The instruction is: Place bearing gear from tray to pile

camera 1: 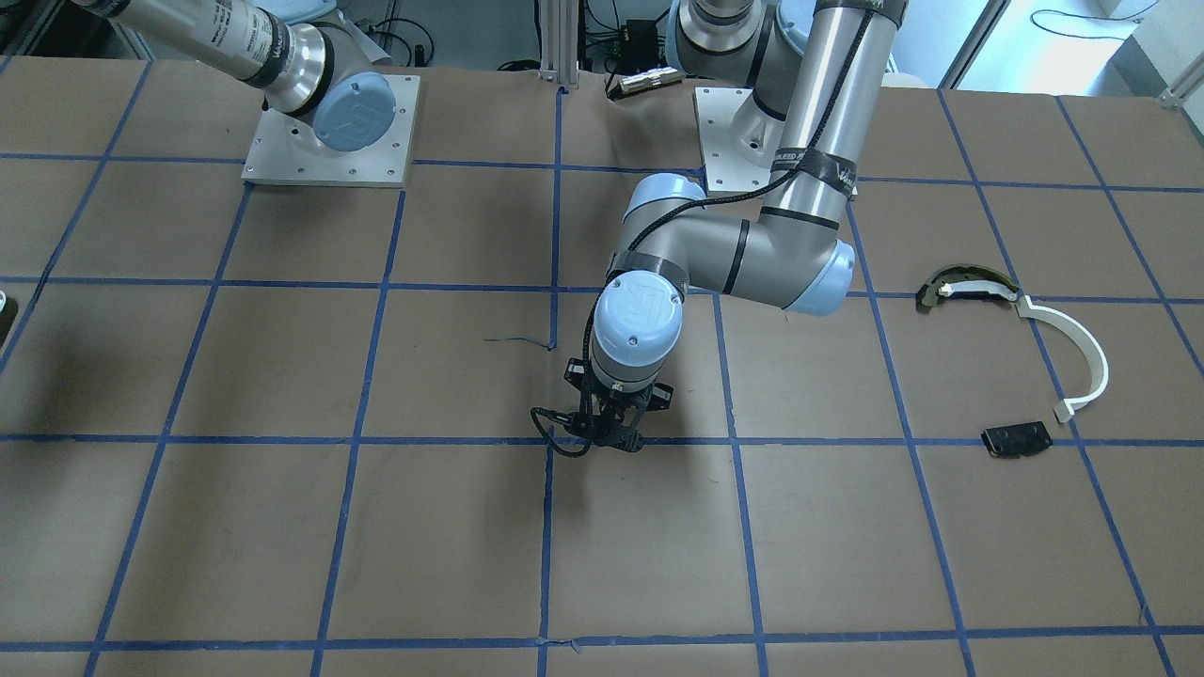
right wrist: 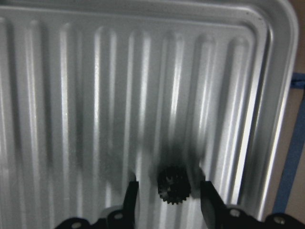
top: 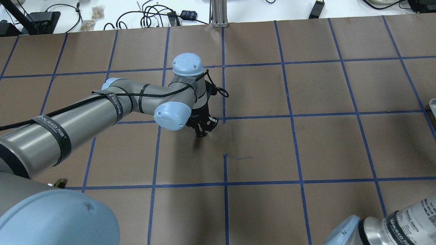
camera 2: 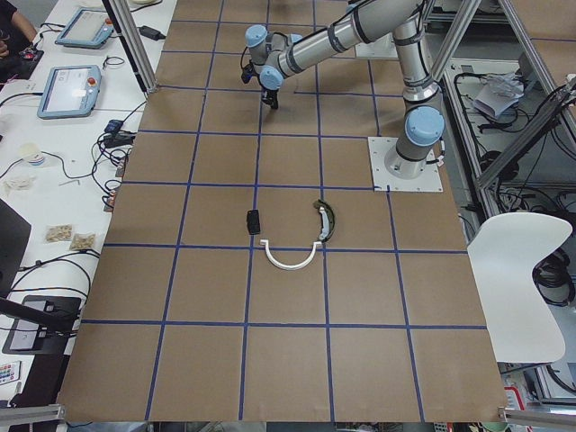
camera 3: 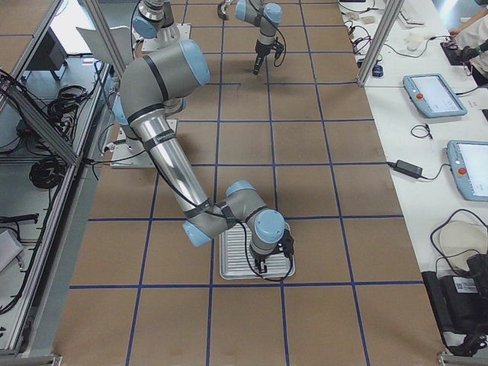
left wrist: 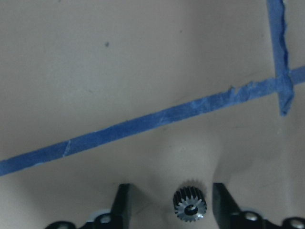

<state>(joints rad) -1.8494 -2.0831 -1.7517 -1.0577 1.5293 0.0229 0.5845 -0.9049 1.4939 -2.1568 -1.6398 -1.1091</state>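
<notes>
- Inside ribbed tray (right wrist: 57,95): one black gear (right wrist: 174,184), straddled by right gripper (right wrist: 167,187), fingers parted.
- On brown paper (left wrist: 95,71): second gear (left wrist: 189,206), straddled by left gripper (left wrist: 171,192), fingers parted, touching neither.

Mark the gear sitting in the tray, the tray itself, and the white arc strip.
gear (right wrist: 174,184): right wrist view, centre of its toothed face.
tray (right wrist: 95,86): right wrist view, bare ribbed floor.
white arc strip (camera 1: 1101,369): front-facing view, middle of the curve.
</notes>
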